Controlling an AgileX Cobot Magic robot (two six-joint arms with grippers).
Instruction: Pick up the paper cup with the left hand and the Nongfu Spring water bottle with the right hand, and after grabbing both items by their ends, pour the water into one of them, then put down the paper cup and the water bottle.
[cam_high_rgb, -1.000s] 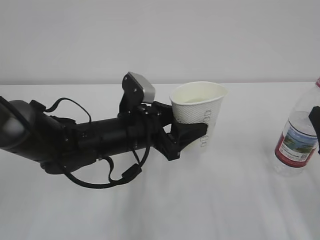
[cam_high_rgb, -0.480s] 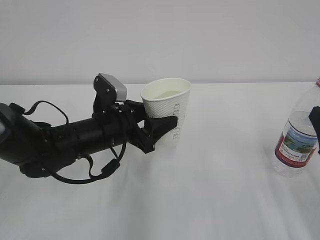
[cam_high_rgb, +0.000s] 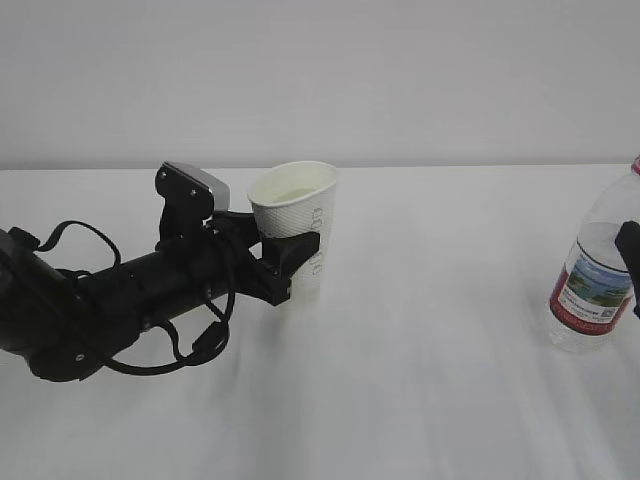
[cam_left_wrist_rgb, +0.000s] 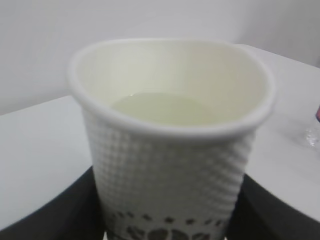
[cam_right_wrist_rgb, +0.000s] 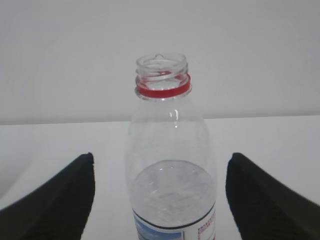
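1 cup (cam_high_rgb: 295, 222), 1 bottle (cam_high_rgb: 598, 270), 2 grippers. Cup held upright above table w/ water (cam_left_wrist_rgb: 162, 109) inside, left of table (cam_high_rgb: 430, 400) center; bottle stands well to its right at frame edge, bare tabletop between. Left gripper (cam_high_rgb: 290, 262) clamps cup's lower wall; right gripper (cam_right_wrist_rgb: 160, 200) spread wide, fingers (cam_right_wrist_rgb: 55, 197) either side of bottle, not touching.

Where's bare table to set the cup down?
Widest free patch: the table between the paper cup and the Nongfu Spring water bottle. Front strip is bare too. Left side is crowded by the left hand and its arm.
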